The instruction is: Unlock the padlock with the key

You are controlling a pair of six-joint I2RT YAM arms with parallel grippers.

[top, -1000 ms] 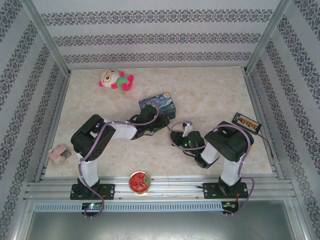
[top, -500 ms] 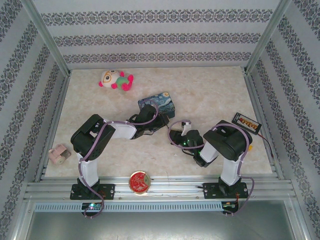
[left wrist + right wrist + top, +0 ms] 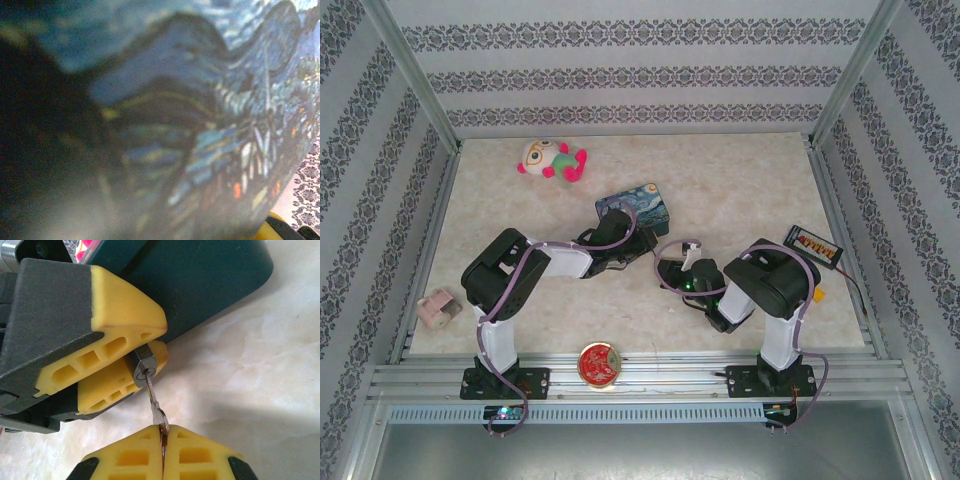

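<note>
From where I'm standing, the two arms are meeting near the middle of the pale marbled tabletop [image 3: 750,180], just in front of the blue tin box painted with swirling night sky [image 3: 638,205]. In the right wrist view, the left gripper [image 3: 156,341] is clamping its yellow ribbed fingers [image 3: 120,305] around the tiny dark grey padlock [image 3: 145,365], with the lock's keyhole face pointing out towards the other arm. The shackle is hidden between the fingers. The right gripper [image 3: 163,434] is pinching the head of the small thin silvery key [image 3: 155,402] between its closed yellow fingertips. The key's blade is slanting up and its tip is sitting at the keyhole slot, though I cannot tell how deep it is going. The padlock is hanging just above the table, right beside the tin's dark side. The left wrist camera is pressing so close to the tin that the painted lid is blurring. A pink and white plush toy [image 3: 552,160] is lying well apart near the back wall, left of centre, and a round red tin [image 3: 599,363] is resting near the front rail.
</note>
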